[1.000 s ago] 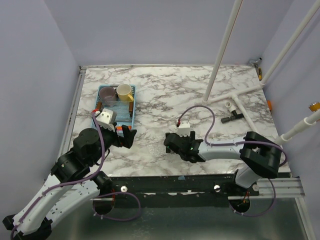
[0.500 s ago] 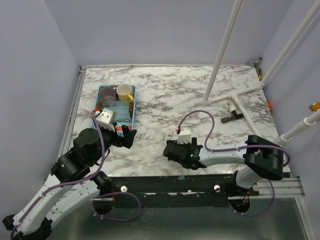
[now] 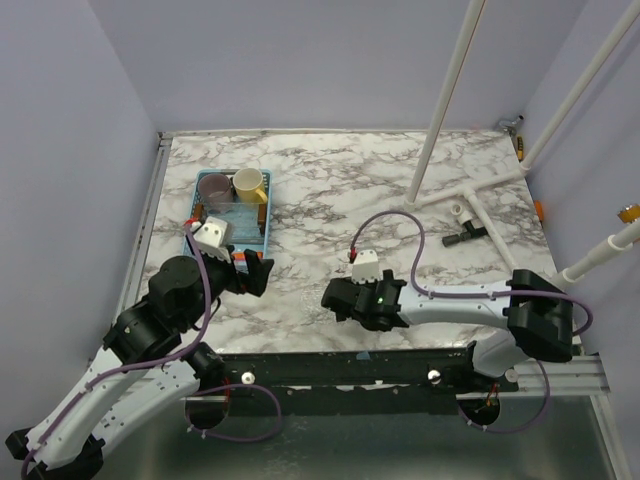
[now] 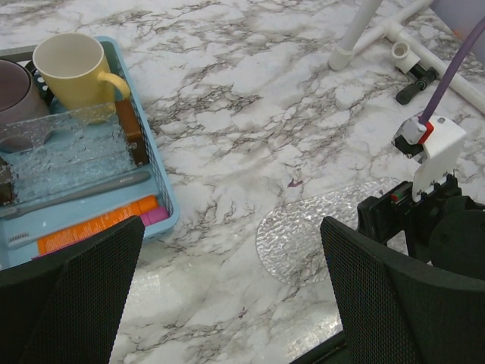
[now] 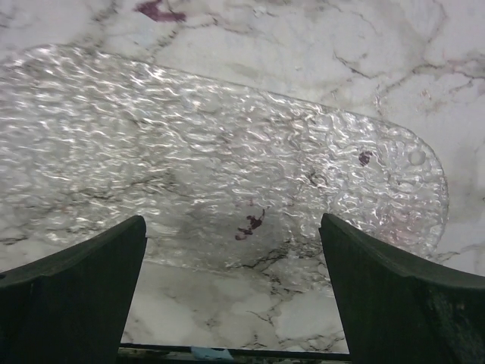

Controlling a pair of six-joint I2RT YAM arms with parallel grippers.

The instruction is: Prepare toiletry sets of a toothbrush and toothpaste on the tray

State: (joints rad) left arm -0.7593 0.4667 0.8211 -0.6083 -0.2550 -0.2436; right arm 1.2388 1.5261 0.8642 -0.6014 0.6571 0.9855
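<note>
The tray (image 3: 262,240) (image 4: 164,199) is a light blue mesh basket at the table's left. Along its near side lie a thin, long toothbrush (image 4: 83,191) and two toothpaste tubes, one orange (image 4: 95,224) and one pink (image 4: 154,217). My left gripper (image 3: 256,275) (image 4: 235,303) hangs open just right of the tray's near corner, with nothing between its fingers. My right gripper (image 3: 335,298) (image 5: 235,296) is open and low over the near edge of a clear textured oval plate (image 5: 212,159) (image 4: 318,227) lying on the marble.
A yellow mug (image 4: 72,64), a purple-grey mug (image 4: 15,83), a brown block (image 4: 130,129) and a clear textured piece (image 4: 68,148) also sit in the tray. White pipes (image 3: 470,190) and a black fitting (image 3: 468,235) lie at the back right. The table's front edge (image 5: 227,353) is close below my right gripper.
My right gripper has slid toward the table's front edge, over the clear plate. The left arm has not moved.
</note>
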